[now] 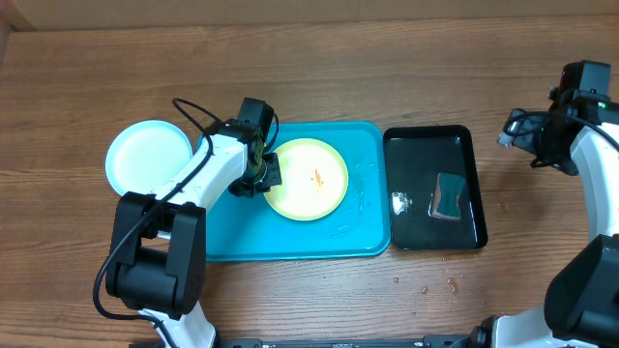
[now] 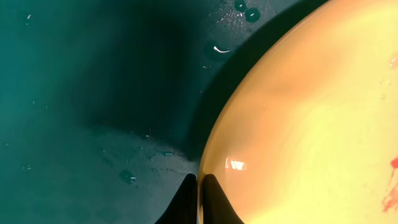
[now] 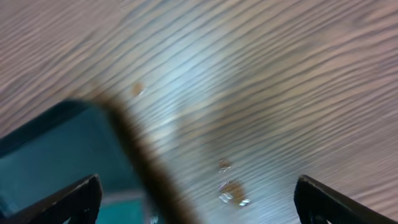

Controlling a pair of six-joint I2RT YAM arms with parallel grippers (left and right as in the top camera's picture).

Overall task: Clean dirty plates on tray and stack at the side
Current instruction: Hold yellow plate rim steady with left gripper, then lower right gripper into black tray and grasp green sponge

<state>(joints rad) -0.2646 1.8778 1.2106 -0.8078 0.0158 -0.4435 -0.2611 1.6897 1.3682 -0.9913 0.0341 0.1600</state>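
A yellow-green plate (image 1: 308,179) with a small orange-red smear lies on the turquoise tray (image 1: 290,237). My left gripper (image 1: 263,174) is shut on the plate's left rim. In the left wrist view its fingers (image 2: 199,202) pinch the edge of the plate (image 2: 298,124) over the wet tray floor (image 2: 93,93). A pale plate (image 1: 150,155), white with a light blue rim, lies on the table left of the tray; I cannot tell if it is one plate or two stacked. My right gripper (image 1: 517,130) is open and empty (image 3: 199,199) over the table at the far right.
A smaller black tray (image 1: 426,135) holding water and a sponge (image 1: 448,196) stands right of the turquoise tray; its corner shows in the right wrist view (image 3: 50,155). Water drops (image 3: 230,186) lie on the wooden table beside it.
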